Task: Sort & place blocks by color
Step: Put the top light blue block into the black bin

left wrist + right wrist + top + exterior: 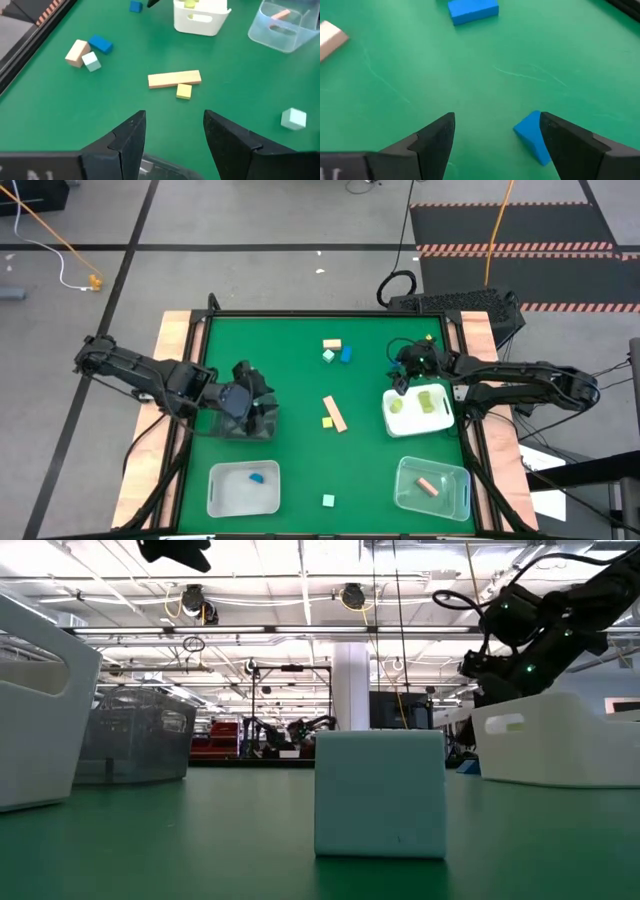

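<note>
Loose blocks lie flat on the green table: a tan (332,343), a mint (328,356) and a blue one (346,354) at the far middle, a tan bar (335,413) touching a yellow cube (327,421) at the centre, and a mint cube (328,500) near the front edge. My left gripper (255,415) hangs open above the table's left half with nothing between its fingers (172,145). My right gripper (495,145) is open and low over the table beside the white bin. A small blue wedge block (532,137) lies on the table between its fingers, close to one of them. My right gripper has the blue wedge block (532,137) right beside the inner face of one finger (570,145). I cannot tell whether that finger touches it. The block rests on the table and the other finger stands well apart from it.
A white bin (418,410) at the right holds yellow-green blocks. An off-white bin (243,488) at the near left holds a blue block (257,477). A clear bin (432,488) at the near right holds a salmon block (428,486). Bare green table lies between the block groups.
</note>
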{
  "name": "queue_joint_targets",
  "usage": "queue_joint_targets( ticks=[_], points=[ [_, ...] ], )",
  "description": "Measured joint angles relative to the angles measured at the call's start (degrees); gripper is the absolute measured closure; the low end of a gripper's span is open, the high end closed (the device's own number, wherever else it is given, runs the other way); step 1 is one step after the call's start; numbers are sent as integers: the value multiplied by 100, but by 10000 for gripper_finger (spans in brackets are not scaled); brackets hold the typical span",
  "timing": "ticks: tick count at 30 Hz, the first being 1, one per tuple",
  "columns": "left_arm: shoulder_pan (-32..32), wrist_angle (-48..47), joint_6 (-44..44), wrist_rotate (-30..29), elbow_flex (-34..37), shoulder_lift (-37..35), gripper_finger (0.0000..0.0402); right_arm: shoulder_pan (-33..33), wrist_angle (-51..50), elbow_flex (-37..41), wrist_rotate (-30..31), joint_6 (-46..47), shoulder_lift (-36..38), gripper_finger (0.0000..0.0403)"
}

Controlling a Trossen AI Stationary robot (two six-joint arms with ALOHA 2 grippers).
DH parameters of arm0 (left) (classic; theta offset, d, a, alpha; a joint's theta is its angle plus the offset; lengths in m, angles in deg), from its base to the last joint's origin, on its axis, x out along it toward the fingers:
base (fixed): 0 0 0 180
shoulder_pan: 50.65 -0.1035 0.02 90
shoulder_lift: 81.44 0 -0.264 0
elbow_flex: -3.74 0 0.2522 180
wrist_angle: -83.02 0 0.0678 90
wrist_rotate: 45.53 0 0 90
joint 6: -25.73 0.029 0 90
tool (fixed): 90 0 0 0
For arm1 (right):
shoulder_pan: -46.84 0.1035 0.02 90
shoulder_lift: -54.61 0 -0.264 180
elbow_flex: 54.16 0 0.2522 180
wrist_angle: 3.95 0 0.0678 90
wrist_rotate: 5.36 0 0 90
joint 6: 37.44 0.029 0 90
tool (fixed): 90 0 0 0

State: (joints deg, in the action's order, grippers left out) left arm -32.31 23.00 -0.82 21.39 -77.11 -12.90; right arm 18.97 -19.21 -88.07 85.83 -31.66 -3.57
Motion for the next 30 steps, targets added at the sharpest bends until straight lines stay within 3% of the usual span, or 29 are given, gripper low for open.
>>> queue_joint_targets(
  ticks=[6,14,22,30],
  points=[
    [-135,-16,184,33,0,0,201,58,160,-222,26,422,191,122],
    [-704,-19,889,31,0,0,201,58,1667,-288,517,1615,94,122],
    [-1687,-9,2003,50,0,0,202,66,1989,-290,498,1918,-27,122],
    [-2820,447,2357,53,2,52,201,352,2021,-558,674,1912,-84,122]
  ],
)
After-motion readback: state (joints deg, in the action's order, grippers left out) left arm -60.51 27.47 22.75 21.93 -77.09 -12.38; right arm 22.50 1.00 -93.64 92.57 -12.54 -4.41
